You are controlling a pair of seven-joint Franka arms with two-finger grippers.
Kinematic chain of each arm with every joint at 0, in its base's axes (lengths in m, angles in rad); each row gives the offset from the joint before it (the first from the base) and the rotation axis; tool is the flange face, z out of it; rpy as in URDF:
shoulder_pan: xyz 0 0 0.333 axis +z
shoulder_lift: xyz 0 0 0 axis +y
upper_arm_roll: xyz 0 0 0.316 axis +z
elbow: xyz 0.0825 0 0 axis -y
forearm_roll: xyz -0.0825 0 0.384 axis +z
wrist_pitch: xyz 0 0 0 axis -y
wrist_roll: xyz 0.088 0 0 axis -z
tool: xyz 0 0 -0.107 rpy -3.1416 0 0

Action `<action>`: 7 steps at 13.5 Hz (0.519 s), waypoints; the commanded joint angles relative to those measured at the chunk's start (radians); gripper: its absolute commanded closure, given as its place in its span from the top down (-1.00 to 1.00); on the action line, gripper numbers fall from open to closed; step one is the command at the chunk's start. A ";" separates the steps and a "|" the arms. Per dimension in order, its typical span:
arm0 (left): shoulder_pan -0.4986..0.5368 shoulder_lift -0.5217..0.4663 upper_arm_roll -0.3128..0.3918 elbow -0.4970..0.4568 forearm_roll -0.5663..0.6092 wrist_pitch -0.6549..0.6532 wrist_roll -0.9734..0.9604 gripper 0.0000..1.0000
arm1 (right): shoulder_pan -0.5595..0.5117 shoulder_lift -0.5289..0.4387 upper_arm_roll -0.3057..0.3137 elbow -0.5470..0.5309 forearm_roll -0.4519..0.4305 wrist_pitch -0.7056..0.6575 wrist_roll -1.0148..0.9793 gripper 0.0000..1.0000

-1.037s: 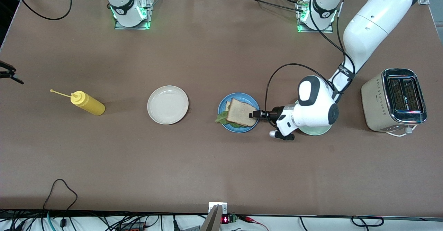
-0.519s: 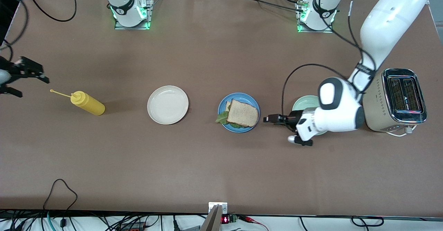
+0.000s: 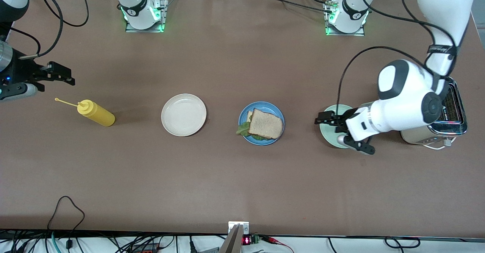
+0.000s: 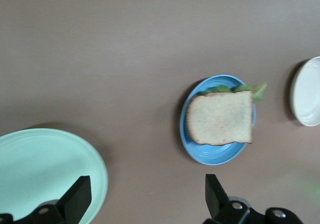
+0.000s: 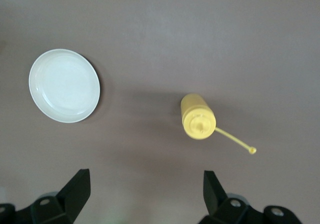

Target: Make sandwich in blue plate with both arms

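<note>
A brown table (image 3: 227,56) carries a row of things running from the right arm's end to the left arm's end. At the right arm's end, the right gripper (image 3: 60,73) hangs in the air near the table's edge, its fingers spread wide and holding nothing. Just beside it a yellow squeeze bottle (image 3: 95,113) lies on its side, its thin nozzle toward that edge. Next comes a cream-white plate (image 3: 183,114), bare. Near the middle of the table sits the blue plate (image 3: 278,111) with the sandwich (image 3: 266,124) on it: a tan bread slice on top, green lettuce showing at its edge toward the cream-white plate. Open table separates it from a pale mint-green plate (image 3: 326,130). The left gripper (image 3: 326,118) hovers over that mint plate, its fingers wide apart and empty, pointing toward the sandwich. At the left arm's end stands a cream and chrome toaster (image 3: 452,120), partly hidden by the left arm (image 3: 405,101).
</note>
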 commanded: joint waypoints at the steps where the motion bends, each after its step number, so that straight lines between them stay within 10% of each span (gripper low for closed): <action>1: -0.041 -0.073 0.074 0.025 0.123 -0.050 0.002 1.00 | 0.022 0.077 -0.014 0.121 -0.016 -0.106 0.035 1.00; 5: -0.336 -0.118 0.477 0.178 0.120 -0.198 -0.013 1.00 | 0.025 0.106 -0.015 0.172 -0.016 -0.141 0.046 1.00; 7: -0.364 -0.179 0.569 0.180 0.120 -0.196 -0.018 1.00 | 0.031 0.086 -0.011 0.160 -0.018 -0.144 0.052 1.00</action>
